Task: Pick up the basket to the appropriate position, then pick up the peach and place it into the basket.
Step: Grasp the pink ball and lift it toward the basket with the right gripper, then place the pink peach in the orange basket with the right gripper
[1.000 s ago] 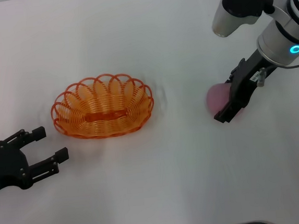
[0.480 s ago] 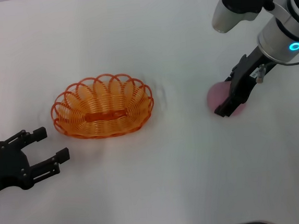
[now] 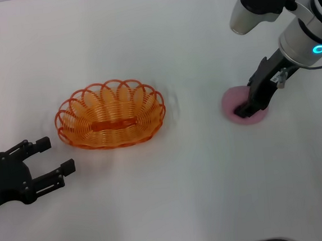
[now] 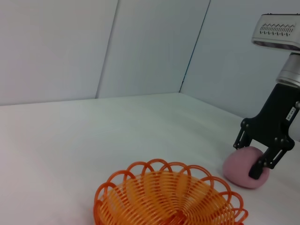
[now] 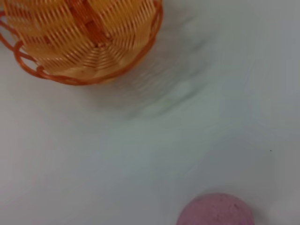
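Since the earlier frame, the right gripper (image 3: 250, 108) is lowered over the peach (image 3: 240, 105), fingers closing on it. The basket (image 3: 110, 114) sits well apart, mid-table. Left gripper (image 3: 50, 158) parked, spread. Step judged: grasping; closing is under way.

Bright, even light, faint shadows; the right wrist view is blurred.

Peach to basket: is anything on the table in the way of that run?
Nothing visible. The peach sits on the table with the right gripper down over it, fingers closing around it. Between it and the basket lies only bare white table. The left gripper waits open on the basket's far side, off that line.
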Controlling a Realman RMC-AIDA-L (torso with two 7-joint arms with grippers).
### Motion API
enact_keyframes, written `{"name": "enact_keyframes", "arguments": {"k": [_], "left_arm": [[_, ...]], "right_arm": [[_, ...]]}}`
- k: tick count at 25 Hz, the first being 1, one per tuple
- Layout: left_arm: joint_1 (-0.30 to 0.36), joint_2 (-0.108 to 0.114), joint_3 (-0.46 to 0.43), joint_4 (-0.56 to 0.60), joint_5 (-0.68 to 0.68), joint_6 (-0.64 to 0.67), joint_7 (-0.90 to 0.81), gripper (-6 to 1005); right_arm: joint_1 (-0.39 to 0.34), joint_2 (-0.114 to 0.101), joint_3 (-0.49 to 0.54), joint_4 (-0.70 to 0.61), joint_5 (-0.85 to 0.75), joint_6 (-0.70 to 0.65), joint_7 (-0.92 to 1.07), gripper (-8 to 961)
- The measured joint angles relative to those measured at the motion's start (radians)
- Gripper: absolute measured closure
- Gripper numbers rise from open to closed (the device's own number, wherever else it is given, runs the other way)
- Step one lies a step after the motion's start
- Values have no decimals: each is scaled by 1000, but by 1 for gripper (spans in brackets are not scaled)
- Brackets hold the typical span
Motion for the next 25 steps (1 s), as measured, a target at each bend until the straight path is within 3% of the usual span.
{"name": "enact_keyframes", "arguments": {"k": [5, 11, 25], "left_arm": [[0, 0, 0, 0, 4, 2, -2, 173], [0, 0, 0, 0, 2, 2, -1, 173], [-3, 0, 0, 1, 0, 3, -4, 173]], "right_arm": [[1, 0, 0, 0, 1, -9, -1, 519], [2, 0, 17, -14, 15, -42, -12, 519], [25, 0, 83, -109, 253, -98, -44, 512]]}}
